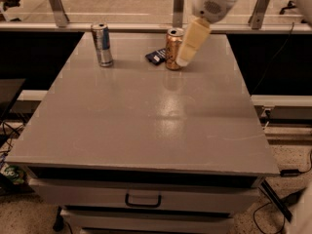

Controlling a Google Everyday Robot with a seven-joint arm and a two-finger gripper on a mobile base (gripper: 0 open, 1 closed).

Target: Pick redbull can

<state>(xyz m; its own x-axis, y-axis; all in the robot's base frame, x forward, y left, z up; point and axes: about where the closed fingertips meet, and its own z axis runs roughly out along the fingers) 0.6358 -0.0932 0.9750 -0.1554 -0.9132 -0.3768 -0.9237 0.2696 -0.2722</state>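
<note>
In the camera view we see the slim silver-and-blue redbull can point(102, 44) upright at eleven o'clock on the grey rectangular table point(146, 121), well apart from the cream gripper point(185, 57). It hangs at twelve o'clock, overlapping the gold-orange can point(170, 50). A small dark flat packet point(156, 56) lies at that can's nine o'clock. Gripper apart or together — we cannot tell.

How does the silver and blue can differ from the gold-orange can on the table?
The redbull can is slimmer, silver with blue panels; the gold-orange can is wider. The redbull can stands alone, far left; the gold-orange can has a dark packet beside it and the gripper at its right edge. Both stand upright on the table.
</note>
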